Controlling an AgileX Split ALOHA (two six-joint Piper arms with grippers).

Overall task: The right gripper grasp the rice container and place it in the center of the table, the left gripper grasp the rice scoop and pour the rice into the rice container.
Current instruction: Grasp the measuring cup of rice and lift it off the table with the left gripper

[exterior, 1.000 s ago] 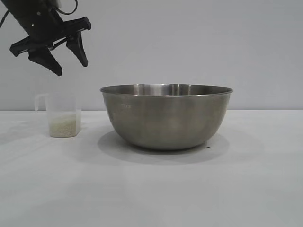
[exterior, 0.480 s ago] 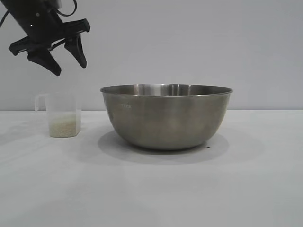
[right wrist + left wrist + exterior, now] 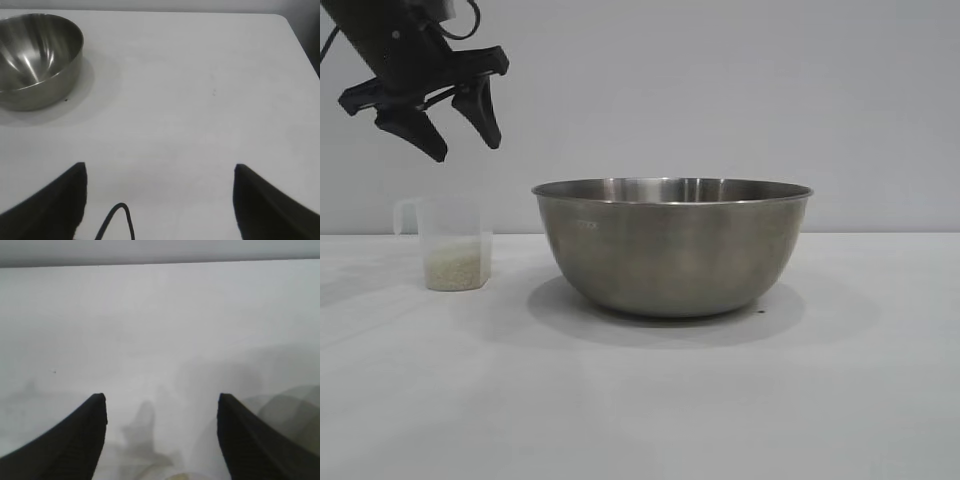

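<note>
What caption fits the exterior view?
Open left pincer hovers above the rice scoop beside the steel bowl on the table.

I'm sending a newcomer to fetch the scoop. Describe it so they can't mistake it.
Start at the big stainless-steel mixing bowl on the white table. To its left in the exterior view, apart from it, stands the rice scoop: a small clear plastic measuring cup with a side handle, white rice in its bottom.

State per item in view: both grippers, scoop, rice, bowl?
left gripper: open, empty, in the air above the rice scoop
right gripper: open, empty, away from the bowl
rice scoop: upright on the table, untouched
rice: in the scoop's bottom, not poured
rice container: upright on the table, looks empty
</note>
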